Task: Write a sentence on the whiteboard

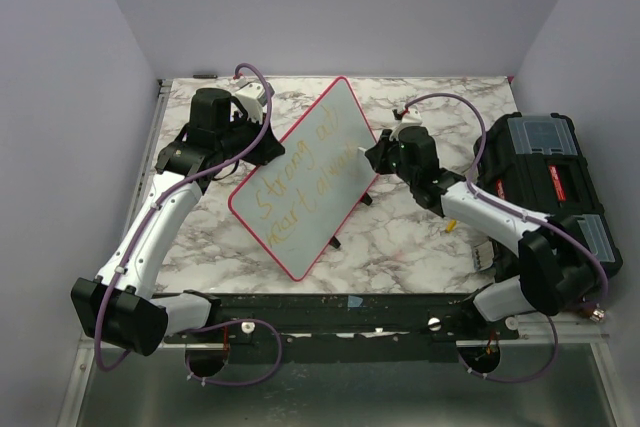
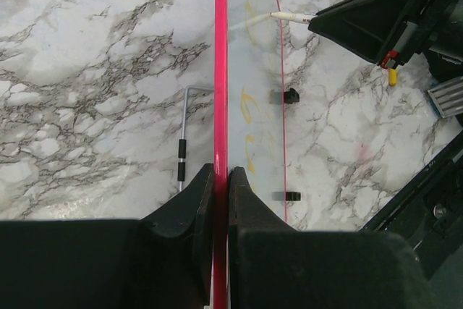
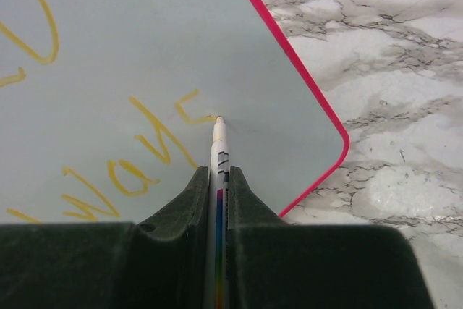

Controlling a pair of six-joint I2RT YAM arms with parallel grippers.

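Top: board (image 1: 345, 105) tilted mid-table (image 1: 400, 237); sentence (image 1: 300, 185) in two lines, seems nearly done.
Left wrist: left end effector (image 2: 221, 179) clamped on board rim.
Right wrist: right end effector (image 3: 219, 179) clamped on pen (image 3: 219, 142); tip touches board at last word's end, final strokes likely left.

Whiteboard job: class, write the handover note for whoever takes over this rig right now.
Left gripper: shut on the whiteboard rim, holding it tilted.
Right gripper: shut on the marker, tip touching the board.
Done: two lines of the yellow sentence are written.
Left: I cannot tell whether the last word is complete. Finish it if needed, then lift the marker and release the board.
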